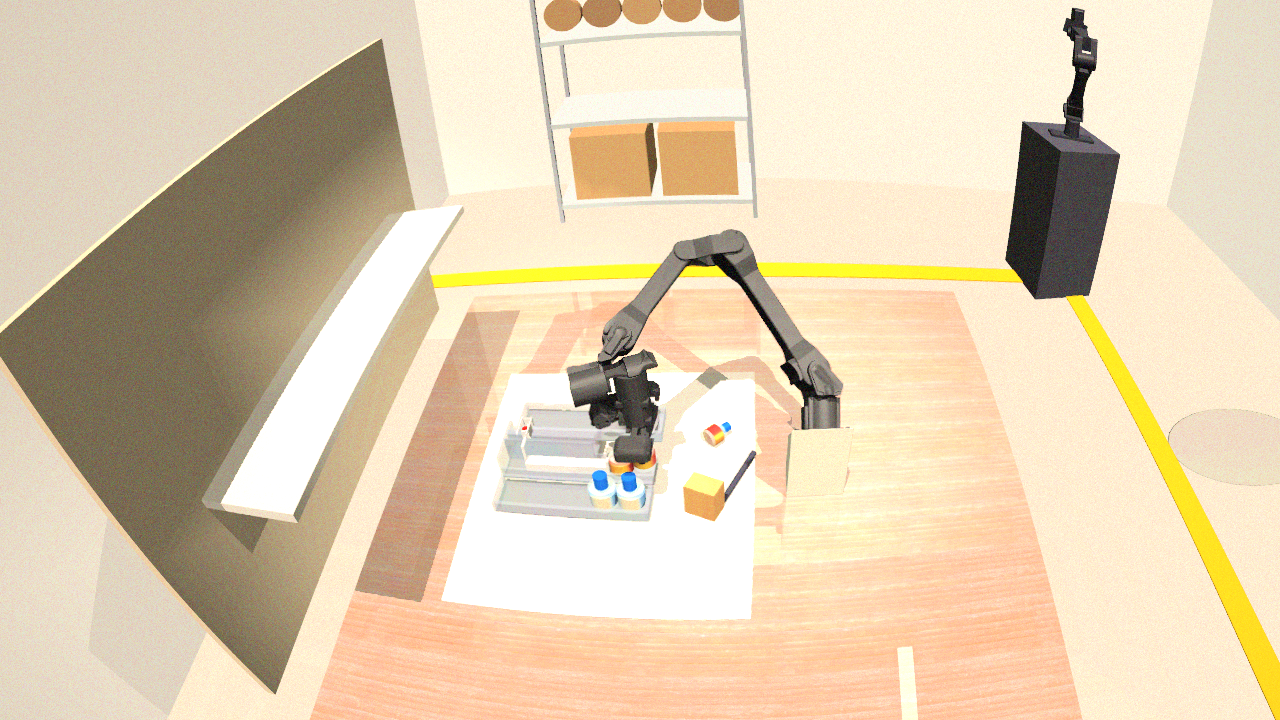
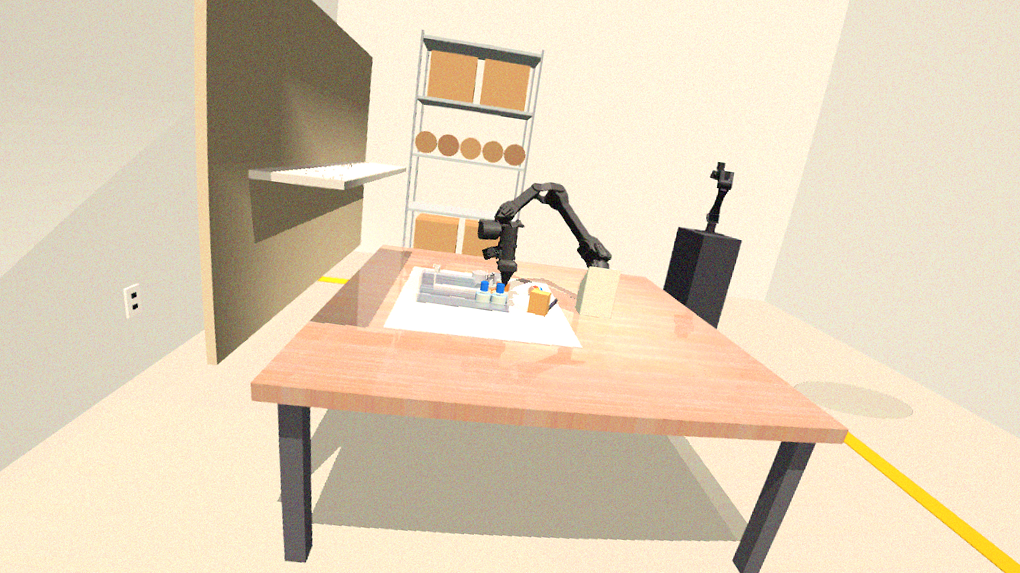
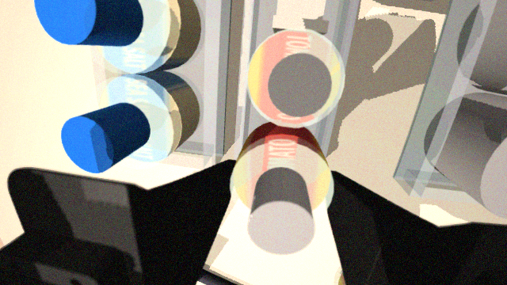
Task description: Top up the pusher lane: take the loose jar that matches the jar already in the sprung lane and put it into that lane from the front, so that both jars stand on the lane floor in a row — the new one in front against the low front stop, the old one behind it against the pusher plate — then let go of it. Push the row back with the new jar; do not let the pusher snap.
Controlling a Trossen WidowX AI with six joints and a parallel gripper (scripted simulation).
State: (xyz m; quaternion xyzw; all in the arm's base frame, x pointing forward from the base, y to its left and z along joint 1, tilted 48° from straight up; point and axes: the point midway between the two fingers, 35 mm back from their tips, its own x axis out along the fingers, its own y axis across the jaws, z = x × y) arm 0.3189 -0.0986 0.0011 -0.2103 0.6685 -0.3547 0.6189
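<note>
My gripper (image 1: 633, 454) (image 2: 505, 282) (image 3: 280, 173) is shut on an upright jar (image 1: 646, 461) (image 3: 279, 154) with a red-yellow label and pale grey cap, at the front end of the middle lane (image 3: 345, 24). The matching lane jar (image 1: 619, 466) (image 3: 259, 81) stands directly behind it; the two look touching in the wrist view. The pusher (image 3: 299, 9) is behind the lane jar. The held jar's base and the low front stop are hidden, so I cannot tell whether it stands on the lane floor.
Two blue-capped jars (image 1: 601, 494) (image 1: 631, 496) stand in the near lane (image 1: 546, 497). Grey-looking jars (image 3: 461, 134) stand in the far lane. A blue-capped jar (image 1: 714, 435) with an orange-red label lies on the white mat (image 1: 590, 573), near an orange block (image 1: 704, 497) and dark pen (image 1: 740, 475).
</note>
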